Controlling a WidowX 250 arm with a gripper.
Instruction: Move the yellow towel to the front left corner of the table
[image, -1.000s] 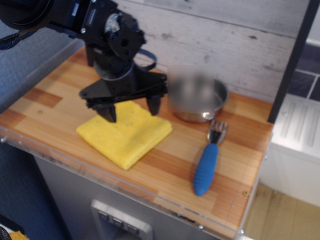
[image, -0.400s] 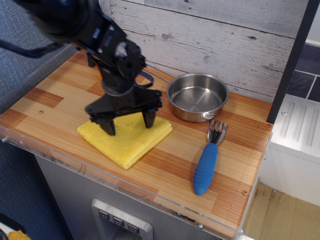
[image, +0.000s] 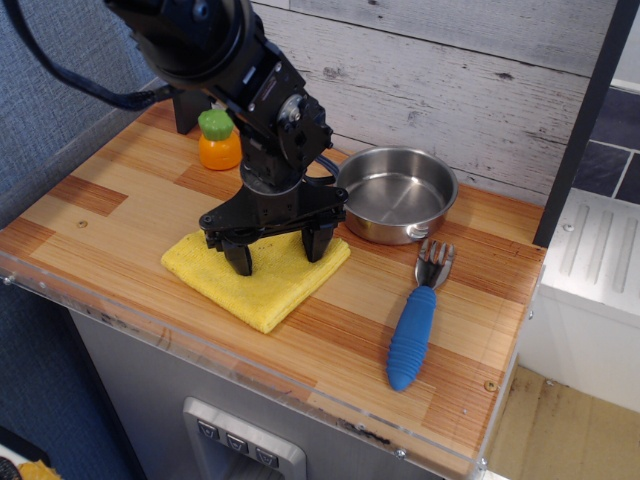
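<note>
The yellow towel (image: 262, 287) lies folded flat on the wooden table (image: 110, 230), near the front edge and left of centre. My black gripper (image: 277, 251) stands straight over it with its two fingers spread wide, both fingertips (image: 239, 262) down at the cloth's surface. The jaws are open and hold nothing. The arm covers the towel's back part.
A steel pan (image: 395, 193) sits behind and to the right of the towel. A blue-handled fork (image: 414, 328) lies to the right. An orange toy with a green top (image: 218, 140) stands at the back left. A clear plastic rim (image: 200, 340) lines the front edge.
My gripper has moved right and down onto the towel. The arm has swung clear of the back left, uncovering the orange toy. The towel has shifted slightly right.
</note>
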